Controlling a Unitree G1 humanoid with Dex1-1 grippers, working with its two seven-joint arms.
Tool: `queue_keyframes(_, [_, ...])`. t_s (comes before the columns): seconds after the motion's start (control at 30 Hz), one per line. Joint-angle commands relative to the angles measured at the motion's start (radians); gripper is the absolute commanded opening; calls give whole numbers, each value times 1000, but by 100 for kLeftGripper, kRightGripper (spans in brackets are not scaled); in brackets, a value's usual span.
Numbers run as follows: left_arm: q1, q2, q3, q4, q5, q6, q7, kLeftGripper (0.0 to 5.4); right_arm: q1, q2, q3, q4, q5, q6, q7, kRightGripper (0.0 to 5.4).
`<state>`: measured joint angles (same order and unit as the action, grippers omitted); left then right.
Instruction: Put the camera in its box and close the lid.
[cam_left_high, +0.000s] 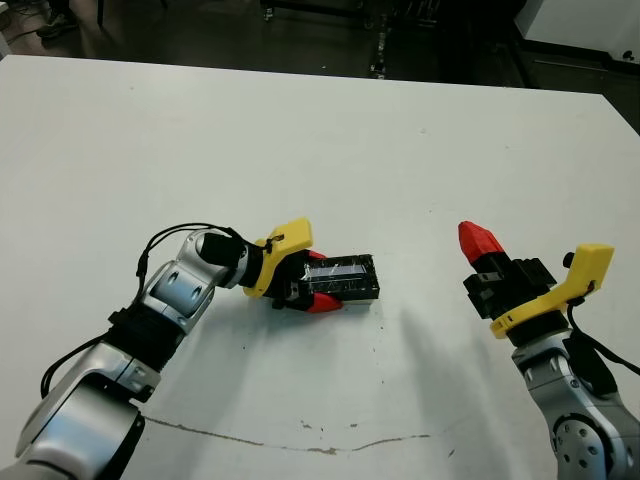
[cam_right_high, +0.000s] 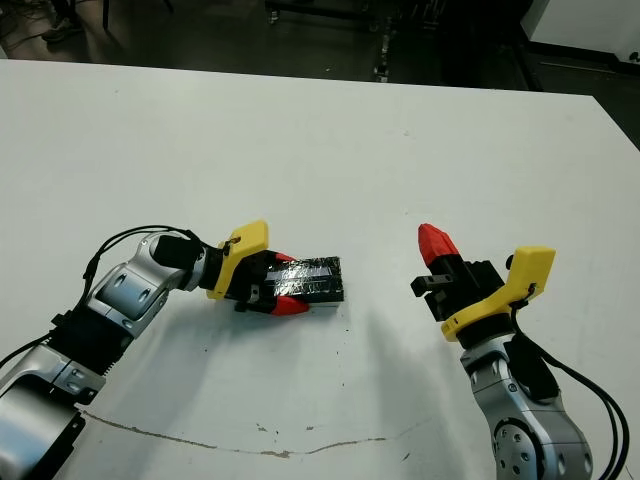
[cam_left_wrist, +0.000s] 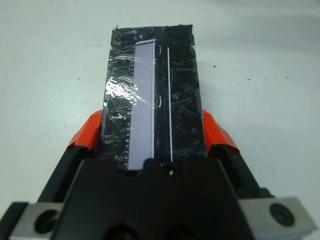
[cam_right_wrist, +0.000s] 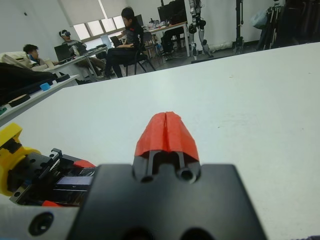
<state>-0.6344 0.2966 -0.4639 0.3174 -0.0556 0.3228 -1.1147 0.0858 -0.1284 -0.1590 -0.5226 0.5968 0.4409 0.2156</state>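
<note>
The glossy black lid (cam_left_high: 342, 276) sits on its white box, a little left of the middle. My left gripper (cam_left_high: 318, 280) is shut on its near end, with one red finger (cam_left_wrist: 90, 136) pressed to each long side. In the left wrist view the lid (cam_left_wrist: 152, 95) fills the space between the fingers and shows reflective streaks. The camera and most of the white box are hidden from every view. My right gripper (cam_left_high: 478, 240) hovers to the right of the lid, apart from it, with its fingertips shut together on nothing (cam_right_wrist: 166, 131).
The white table (cam_left_high: 330, 140) stretches wide behind and to both sides of the lid. A thin dark crack line (cam_left_high: 300, 440) runs along the near part. Beyond the far edge are a dark floor and equipment stands. People (cam_right_wrist: 127, 35) sit at desks far off.
</note>
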Motion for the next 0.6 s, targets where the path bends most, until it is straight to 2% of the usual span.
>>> queue_keyframes(0.03, [31, -18, -91, -25, 94, 67, 55, 316, 9, -15, -4, 7, -1, -3, 8, 0])
queue_keyframes(0.07, [34, -18, -91, -38, 93, 81, 63, 316, 9, -15, -4, 7, 1, -2, 7, 0])
queue_keyframes(0.23, [59, -19, -102, -79, 120, 107, 117, 388, 14, -11, -6, -4, 7, 11, -5, 0])
queue_keyframes(0.6, [103, -4, -73, -37, 116, 12, 162, 533, 15, -18, -5, -2, 9, 5, 4, 0])
